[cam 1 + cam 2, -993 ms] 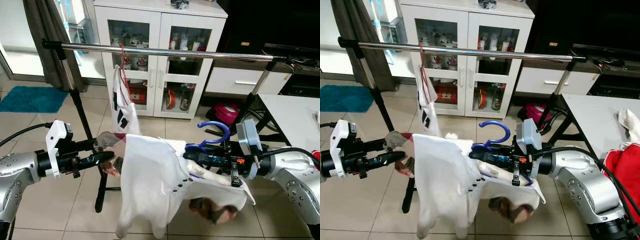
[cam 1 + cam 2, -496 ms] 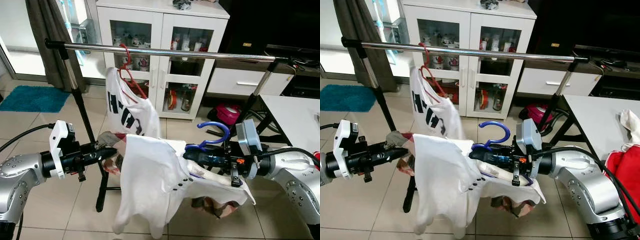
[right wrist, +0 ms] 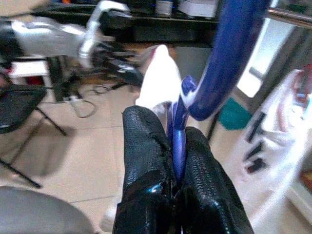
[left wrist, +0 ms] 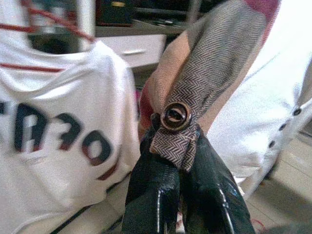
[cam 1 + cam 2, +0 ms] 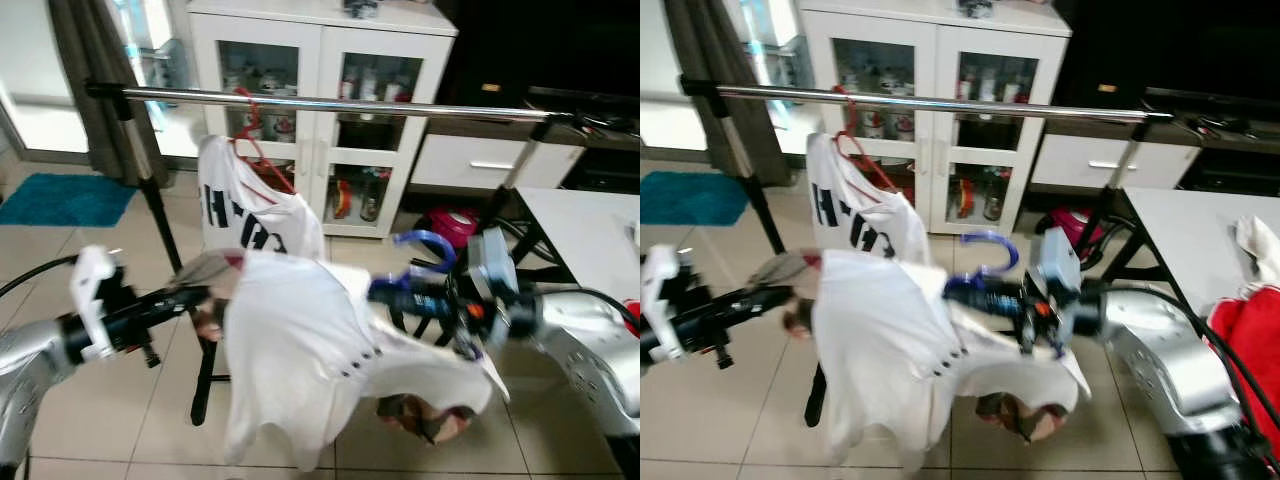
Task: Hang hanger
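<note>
The right end effector pinches the blue hanger that carries a white shirt. The left end effector pinches a herringbone tab, below the rail.

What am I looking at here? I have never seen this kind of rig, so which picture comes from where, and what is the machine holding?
This is a humanoid robot with two silver arms. The two wide pictures come from its head camera, looking down. The two close-ups come from cameras on its wrists. The right gripper is shut on a blue hanger that carries a white shirt. The left gripper pinches a brown herringbone cloth tab with a button. Ahead stands a metal clothes rail, where a red hanger already holds a printed white shirt. The blue hanger's hook is below the rail, not yet on it.
</note>
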`<state>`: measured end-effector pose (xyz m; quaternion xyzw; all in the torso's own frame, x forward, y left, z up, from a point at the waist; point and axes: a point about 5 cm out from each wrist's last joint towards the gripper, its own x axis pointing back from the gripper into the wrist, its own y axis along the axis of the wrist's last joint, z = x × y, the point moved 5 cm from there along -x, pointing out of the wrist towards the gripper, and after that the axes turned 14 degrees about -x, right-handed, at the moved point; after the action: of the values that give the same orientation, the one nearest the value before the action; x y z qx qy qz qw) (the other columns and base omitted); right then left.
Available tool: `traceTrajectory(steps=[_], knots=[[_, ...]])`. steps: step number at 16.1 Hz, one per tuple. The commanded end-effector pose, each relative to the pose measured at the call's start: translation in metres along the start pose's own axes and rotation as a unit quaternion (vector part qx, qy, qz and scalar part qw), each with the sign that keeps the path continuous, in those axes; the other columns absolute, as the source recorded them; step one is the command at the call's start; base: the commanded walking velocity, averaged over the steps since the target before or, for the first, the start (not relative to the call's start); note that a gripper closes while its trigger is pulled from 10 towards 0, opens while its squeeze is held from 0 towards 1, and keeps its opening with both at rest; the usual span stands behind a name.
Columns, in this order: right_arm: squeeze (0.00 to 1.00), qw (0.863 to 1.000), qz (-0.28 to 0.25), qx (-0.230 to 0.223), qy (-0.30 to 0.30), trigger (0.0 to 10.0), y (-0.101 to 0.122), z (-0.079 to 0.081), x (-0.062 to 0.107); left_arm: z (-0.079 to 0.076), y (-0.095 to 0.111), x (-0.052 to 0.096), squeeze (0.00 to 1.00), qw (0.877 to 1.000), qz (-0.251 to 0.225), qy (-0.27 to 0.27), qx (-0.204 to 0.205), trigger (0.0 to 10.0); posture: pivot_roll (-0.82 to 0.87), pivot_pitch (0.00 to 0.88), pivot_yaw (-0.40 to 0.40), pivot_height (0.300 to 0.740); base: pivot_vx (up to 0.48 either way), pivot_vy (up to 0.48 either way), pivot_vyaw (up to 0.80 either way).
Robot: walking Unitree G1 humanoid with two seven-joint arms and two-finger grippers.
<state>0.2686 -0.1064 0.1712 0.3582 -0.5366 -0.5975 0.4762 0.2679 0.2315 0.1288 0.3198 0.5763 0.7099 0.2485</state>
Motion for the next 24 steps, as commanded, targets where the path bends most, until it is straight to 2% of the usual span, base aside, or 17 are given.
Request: traceTrajectory(steps=[1, 3, 5, 6, 9, 14, 15, 16, 17, 18, 19, 20, 21, 24], knots=[[0.0, 0.999, -0.007, 0.021, -0.024, 10.0, 0.007, -0.011, -0.002, 0.012, -0.005, 0.012, 0.0, 0.998, 0.009, 0.056, -0.009, 0.0, -0.02, 0.0, -0.044, 0.74, 0.0, 0.0, 0.0], [0.0, 0.999, -0.019, 0.031, -0.029, 10.0, 0.012, -0.017, -0.013, 0.021, -0.019, 0.025, 0.0, 0.992, 0.034, 0.117, -0.015, 0.0, -0.02, 0.0, -0.052, 0.74, 0.0, 0.0, 0.0], [0.0, 0.998, -0.034, 0.044, -0.023, 10.0, 0.021, -0.021, -0.024, 0.032, -0.038, 0.042, 0.0, 0.977, 0.074, 0.199, -0.021, 0.0, 0.0, 0.0, -0.081, 0.74, 0.0, 0.0, 0.0], [0.0, 0.998, -0.038, 0.045, -0.019, 10.0, 0.024, -0.022, -0.027, 0.033, -0.043, 0.046, 0.0, 0.972, 0.085, 0.218, -0.022, 0.0, 0.0, 0.0, -0.081, 0.74, 0.0, 0.0, 0.0], [0.0, 0.998, -0.045, 0.051, -0.006, 10.0, 0.029, -0.023, -0.031, 0.033, -0.054, 0.058, 0.0, 0.959, 0.109, 0.26, -0.025, 0.0, 0.02, 0.0, -0.104, 0.74, 0.0, 0.0, 0.0], [0.0, 0.997, -0.055, 0.053, -0.006, 10.0, 0.032, -0.026, -0.031, 0.033, -0.065, 0.067, 0.0, 0.943, 0.133, 0.304, -0.031, 0.0, 0.02, 0.0, -0.107, 0.74, 0.0, 0.0, 0.0], [0.0, 0.997, -0.056, 0.052, -0.007, 10.0, 0.032, -0.027, -0.031, 0.034, -0.066, 0.069, 0.0, 0.94, 0.135, 0.311, -0.032, 0.0, 0.02, 0.0, -0.107, 0.74, 0.0, 0.0, 0.0], [0.0, 0.997, -0.059, 0.051, -0.012, 10.0, 0.032, -0.029, -0.03, 0.029, -0.062, 0.062, 0.0, 0.943, 0.13, 0.301, -0.045, 0.0, 0.02, 0.0, -0.115, 0.74, 0.0, 0.0, 0.0], [0.0, 0.997, -0.059, 0.051, -0.014, 10.0, 0.032, -0.029, -0.03, 0.02, -0.051, 0.049, 0.0, 0.957, 0.09, 0.275, -0.022, 8.2, 0.02, 0.0, -0.122, 0.74, 0.0, 0.0, 0.0], [0.0, 0.997, -0.059, 0.048, -0.017, 10.0, 0.03, -0.03, -0.03, 0.009, -0.036, 0.035, 0.19, 0.97, 0.052, 0.236, -0.018, 10.0, 0.02, 0.0, -0.123, 0.74, 0.0, 0.0, 0.0], [0.0, 0.997, -0.058, 0.047, -0.019, 10.0, 0.029, -0.03, -0.03, 0.005, -0.031, 0.03, 1.0, 0.973, 0.049, 0.222, -0.034, 10.0, 0.02, 0.0, -0.124, 0.74, 0.0, 0.0, 0.0], [0.0, 0.997, -0.055, 0.045, -0.027, 10.0, 0.027, -0.032, -0.03, 0.0, -0.021, 0.021, 1.0, 0.978, 0.047, 0.195, -0.057, 10.0, 0.01, 0.0, -0.133, 0.74, 0.0, 0.0, 0.0], [0.0, 0.997, -0.052, 0.043, -0.036, 10.0, 0.025, -0.035, -0.03, -0.003, -0.014, 0.015, 1.0, 0.982, 0.04, 0.173, -0.062, 10.0, 0.01, 0.0, -0.135, 0.74, 0.0, 0.0, 0.0], [0.0, 0.996, -0.042, 0.037, -0.067, 10.0, 0.019, -0.046, -0.024, -0.023, -0.018, 0.01, 1.0, 0.986, 0.089, 0.091, -0.105, 10.0, 0.03, 0.0, -0.171, 0.74, 0.0, 0.0, 0.0]])
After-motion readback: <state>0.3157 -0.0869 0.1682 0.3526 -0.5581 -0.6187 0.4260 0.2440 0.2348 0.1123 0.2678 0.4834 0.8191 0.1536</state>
